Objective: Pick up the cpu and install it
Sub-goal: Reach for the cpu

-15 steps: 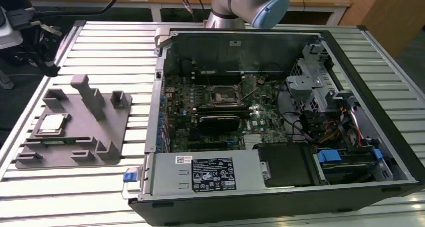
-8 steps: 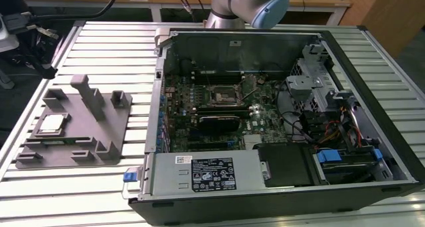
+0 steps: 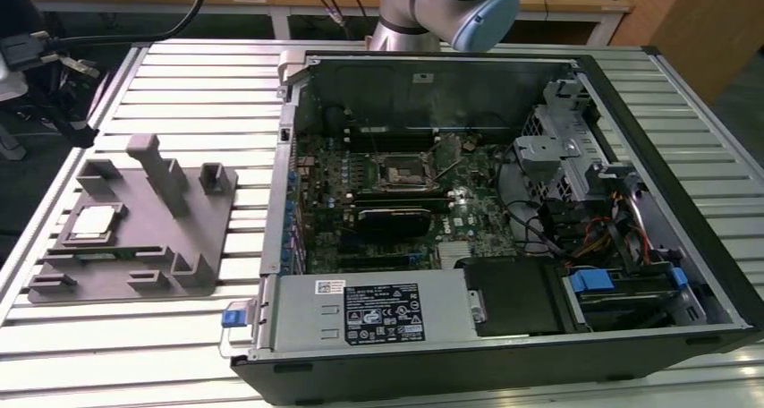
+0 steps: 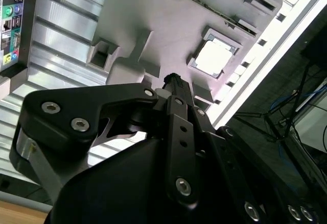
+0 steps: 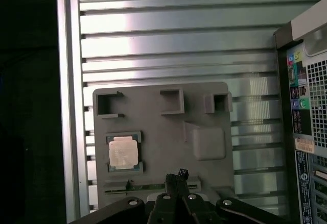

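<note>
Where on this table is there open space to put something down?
Bare table slats lie beyond the grey fixture, toward the far edge, and in front of it. A narrower strip runs along the exterior view's right of the computer case. Crowded: inside the case, and the fixture pocket holding the cpu.

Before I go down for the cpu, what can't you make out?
cpu underside: faces down into the grey tray, both wrist views.
Socket contacts and latch state: too small and dark, exterior view.
One tray edge: covered by the gripper, first wrist view.
Arm: cut off by the exterior view's top edge.
</note>
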`<move>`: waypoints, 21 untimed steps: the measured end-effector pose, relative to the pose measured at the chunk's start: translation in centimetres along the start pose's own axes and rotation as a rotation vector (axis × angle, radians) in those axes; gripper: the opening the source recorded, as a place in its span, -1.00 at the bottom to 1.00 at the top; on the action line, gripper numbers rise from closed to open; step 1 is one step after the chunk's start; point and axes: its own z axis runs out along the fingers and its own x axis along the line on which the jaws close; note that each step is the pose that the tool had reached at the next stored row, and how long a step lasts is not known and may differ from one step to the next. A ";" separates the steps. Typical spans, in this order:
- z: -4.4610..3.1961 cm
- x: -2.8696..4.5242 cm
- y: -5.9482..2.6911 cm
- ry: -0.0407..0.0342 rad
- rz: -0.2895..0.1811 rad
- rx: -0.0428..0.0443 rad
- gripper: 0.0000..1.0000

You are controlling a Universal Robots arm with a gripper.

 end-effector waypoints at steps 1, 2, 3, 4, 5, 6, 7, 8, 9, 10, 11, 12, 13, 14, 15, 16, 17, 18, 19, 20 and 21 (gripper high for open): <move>0.09 0.11 -0.03 0.0000 0.000 0.0000 -0.79; 0.20 0.23 -0.06 -0.0001 0.000 -0.0001 -0.79; 0.29 0.35 -0.08 0.0000 0.000 0.0000 -0.79; 0.39 0.48 -0.11 0.0000 0.000 0.0000 -0.79; 0.48 0.60 -0.14 0.0001 0.000 0.0001 -0.79; 0.58 0.73 -0.17 0.0000 0.000 0.0001 -0.79; 0.68 0.87 -0.19 0.0001 0.000 0.0000 -0.79; 0.78 0.99 -0.22 0.0001 0.000 0.0000 -0.79; 0.88 1.11 -0.25 0.0000 0.000 0.0000 -0.79; 0.98 1.23 -0.28 0.0000 0.000 -0.0001 -0.79; 1.07 1.33 -0.31 0.0000 0.000 0.0000 -0.79; 1.17 1.42 -0.34 0.0000 0.000 0.0000 -0.79; 1.26 1.50 -0.38 -0.0001 0.000 -0.0001 -0.79; 1.34 1.58 -0.41 0.0000 0.000 -0.0001 -0.79; 1.43 1.66 -0.44 0.0000 0.000 0.0000 -0.79; 1.51 1.73 -0.47 0.0000 0.000 0.0000 -0.79; 1.59 1.80 -0.51 0.0000 0.000 0.0000 -0.79; 1.68 1.88 -0.54 0.0000 0.000 0.0000 -0.79; 1.77 1.95 -0.58 -0.0001 0.000 -0.0001 -0.79; 1.86 2.02 -0.61 -0.0001 0.000 -0.0001 -0.79; 1.93 2.08 -0.65 0.0000 0.000 -0.0001 -0.79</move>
